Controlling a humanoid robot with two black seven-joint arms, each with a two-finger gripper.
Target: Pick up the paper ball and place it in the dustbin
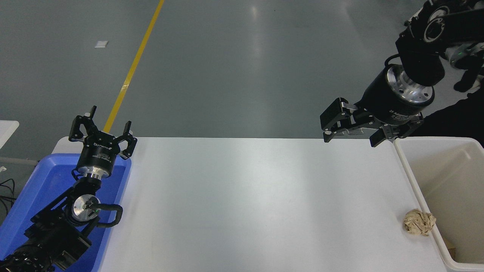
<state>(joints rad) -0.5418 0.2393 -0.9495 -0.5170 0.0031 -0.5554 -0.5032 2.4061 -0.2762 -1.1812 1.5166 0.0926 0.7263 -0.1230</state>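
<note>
A tan crumpled paper ball (419, 222) lies on the white table (245, 204), right against the outer left wall of the off-white dustbin (416, 181) at the table's right end. My right gripper (351, 138) hangs open and empty above the table's far edge, near the dustbin's far left corner and well beyond the ball. The left gripper (103, 130) is parked open over the blue tray at the lower left.
A blue plastic tray (41, 189) sits at the table's left end under the left arm. Something small and brown lies in the dustbin's near corner (452, 249). Grey floor with a yellow line (132, 68) lies beyond the table.
</note>
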